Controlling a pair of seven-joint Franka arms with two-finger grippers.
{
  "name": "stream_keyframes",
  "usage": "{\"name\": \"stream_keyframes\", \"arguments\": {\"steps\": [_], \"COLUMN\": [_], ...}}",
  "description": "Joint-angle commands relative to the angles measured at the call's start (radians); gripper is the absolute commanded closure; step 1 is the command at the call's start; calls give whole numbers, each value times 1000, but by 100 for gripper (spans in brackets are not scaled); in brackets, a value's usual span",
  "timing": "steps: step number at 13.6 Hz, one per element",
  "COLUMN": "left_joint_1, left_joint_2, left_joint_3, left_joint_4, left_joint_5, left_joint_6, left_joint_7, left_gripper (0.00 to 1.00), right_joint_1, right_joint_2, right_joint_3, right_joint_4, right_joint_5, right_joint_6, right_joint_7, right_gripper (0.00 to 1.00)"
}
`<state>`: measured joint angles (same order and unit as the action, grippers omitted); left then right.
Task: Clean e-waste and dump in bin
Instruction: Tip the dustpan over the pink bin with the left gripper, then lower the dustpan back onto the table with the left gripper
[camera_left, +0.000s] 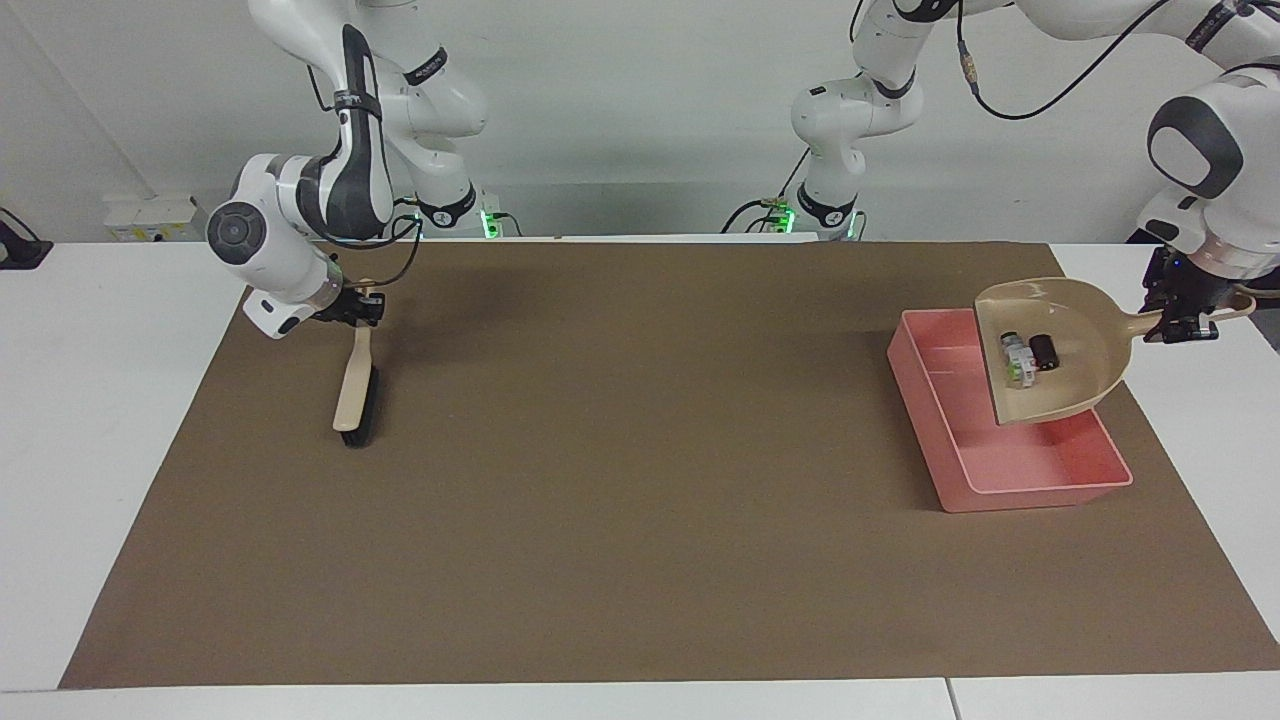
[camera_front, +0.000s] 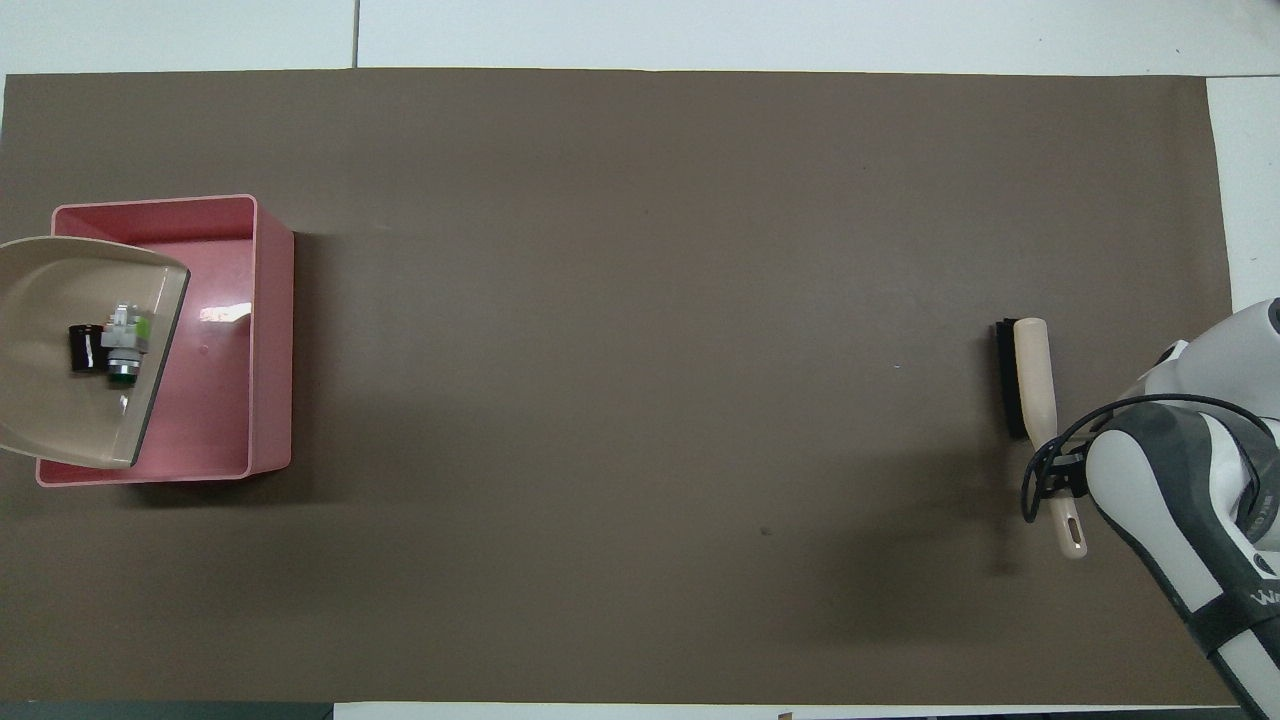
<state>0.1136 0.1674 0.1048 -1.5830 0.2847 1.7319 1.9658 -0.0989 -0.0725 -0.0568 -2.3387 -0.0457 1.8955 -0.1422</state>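
Note:
My left gripper (camera_left: 1185, 322) is shut on the handle of the beige dustpan (camera_left: 1060, 350) and holds it over the pink bin (camera_left: 1000, 470). The pan tilts with its lip down toward the bin. Two bits of e-waste lie in the pan near the lip: a white one with a green patch (camera_left: 1015, 358) and a dark one (camera_left: 1043, 352). The overhead view shows the dustpan (camera_front: 70, 350), the white bit (camera_front: 125, 340), the dark bit (camera_front: 82, 347) and the bin (camera_front: 270, 330); the left gripper is out of that view. My right gripper (camera_left: 355, 305) is opening on the brush handle.
The beige brush with black bristles (camera_left: 355, 390) is at the right gripper with its head low at the brown mat (camera_left: 640, 480), toward the right arm's end of the table. It also shows in the overhead view (camera_front: 1025, 380). The bin sits on the mat at the left arm's end.

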Motion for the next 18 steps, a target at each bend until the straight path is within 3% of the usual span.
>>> {"name": "stream_keyframes", "arguments": {"steps": [1,6,9,13,18], "left_joint_1": [0,-3,-35,-127,-359], "left_joint_2": [-5,-61,-103,-184,-170], "left_joint_3": [9,-2,-16,-17,-19], "left_joint_4": [26,26,2,-207,-366], "left_joint_5": [28,39,-40,-209,-291], "left_joint_6": [-9,-34,-72,23,132], "left_joint_7": [-4,-22,-24,-91,-324], "left_gripper": [100,100,100,99,99], "right_joint_1": [-13,2,28,30,36], "right_joint_2": [-18,-12,-27,-56,26], "right_joint_3": [12,20,22,23,26], "right_joint_4": [4,145,270,441,753], "right_joint_5": [-20,4,7,7,16], "right_joint_6": [1,-84,-146,-188,-445], "right_joint_7": [9,10,13,21,21], "right_gripper": [1,1,1,1,1]}}
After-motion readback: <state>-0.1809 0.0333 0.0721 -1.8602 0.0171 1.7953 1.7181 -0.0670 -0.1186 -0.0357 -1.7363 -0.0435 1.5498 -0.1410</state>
